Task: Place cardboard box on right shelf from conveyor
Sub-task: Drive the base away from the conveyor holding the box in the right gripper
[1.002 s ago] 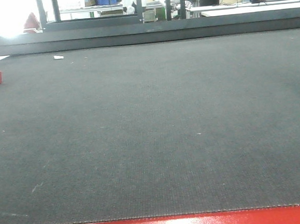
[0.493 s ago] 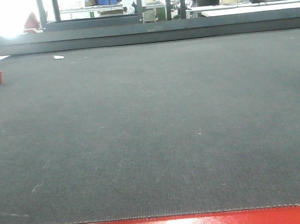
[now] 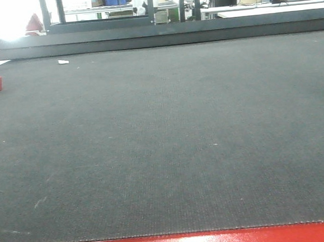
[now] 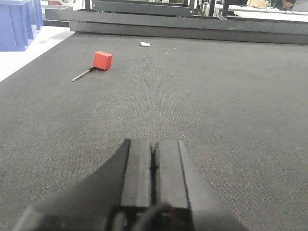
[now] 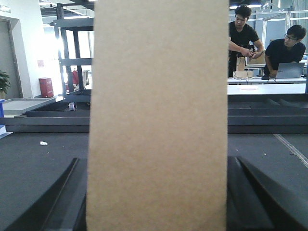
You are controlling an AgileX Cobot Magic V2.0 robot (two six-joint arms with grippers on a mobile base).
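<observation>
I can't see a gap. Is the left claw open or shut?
Shut. The left gripper has its two fingers touching, with nothing between them.

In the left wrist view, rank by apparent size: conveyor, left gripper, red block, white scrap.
1. conveyor
2. left gripper, though its nearness to the camera enlarges it
3. red block
4. white scrap

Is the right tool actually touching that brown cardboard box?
Touching. The right wrist view shows the cardboard box wedged between the right tool's dark fingers, which meet both its side edges with no gap.
</observation>
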